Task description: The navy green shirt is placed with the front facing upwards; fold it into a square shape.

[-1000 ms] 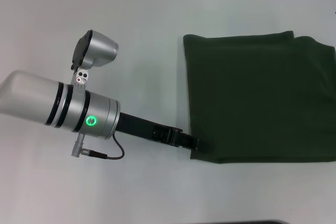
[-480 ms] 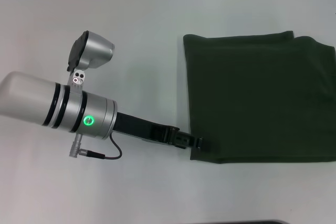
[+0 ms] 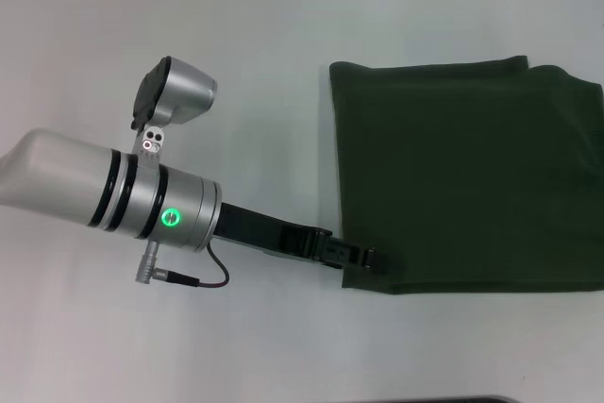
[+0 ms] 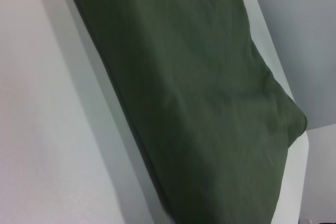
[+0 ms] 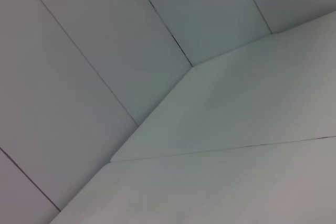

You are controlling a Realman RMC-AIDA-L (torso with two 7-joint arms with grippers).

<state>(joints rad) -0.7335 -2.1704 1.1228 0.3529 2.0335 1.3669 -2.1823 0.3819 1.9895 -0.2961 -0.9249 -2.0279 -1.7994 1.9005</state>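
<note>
My left tool (image 3: 363,258) sits at the near left corner of the folded shirt (image 3: 467,172) on the desk (image 3: 283,25); I can't tell its grip. A one-layer pinch could spoil the fold.

Matt, soft-looking cloth shirt (image 3: 467,172); smooth white table (image 3: 283,16), possibly laminate.

I see a plain white matte table top (image 3: 283,25) in my head view, smooth and evenly lit. A thin dark strip (image 3: 444,400) runs along its near edge. From the right wrist camera I get the white table edge and beyond it a pale grey panelled wall (image 5: 79,51) with thin dark seams between panels.
</note>
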